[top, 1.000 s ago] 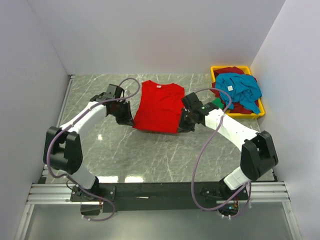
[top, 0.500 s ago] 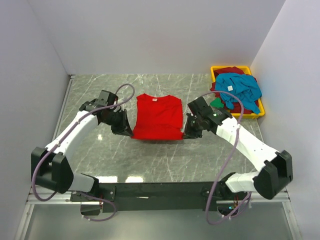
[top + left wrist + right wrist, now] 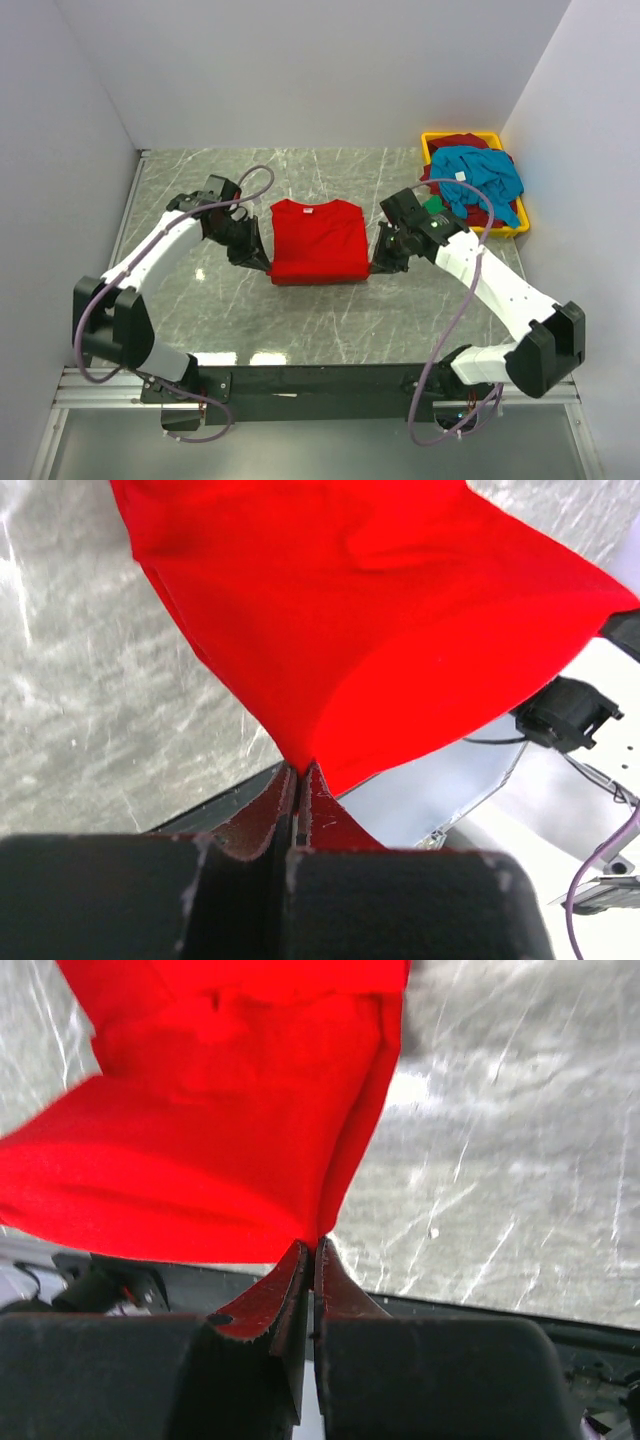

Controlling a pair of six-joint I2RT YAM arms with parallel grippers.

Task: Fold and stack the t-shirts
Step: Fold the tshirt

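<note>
The bright red t-shirt [image 3: 318, 240] hangs stretched between my two grippers over the middle of the table, collar toward the back. My left gripper [image 3: 266, 266] is shut on its near left corner; the left wrist view shows the red cloth [image 3: 380, 630] pinched at the fingertips [image 3: 285, 780]. My right gripper [image 3: 374, 268] is shut on the near right corner; the right wrist view shows the cloth [image 3: 200, 1140] pinched there too. A teal-blue t-shirt [image 3: 480, 178] with a white tag lies on dark maroon [image 3: 462, 141] and green [image 3: 433, 205] ones at the back right.
The yellow plastic bin [image 3: 500, 230] holding the other shirts stands at the back right against the right wall. White walls close in the grey marble table [image 3: 300, 320] on three sides. A black rail runs along the near edge.
Both grippers have drawn the red shirt's near edge toward the front and lifted it. The shirt now looks shorter front to back, and its far part has slid nearer.
</note>
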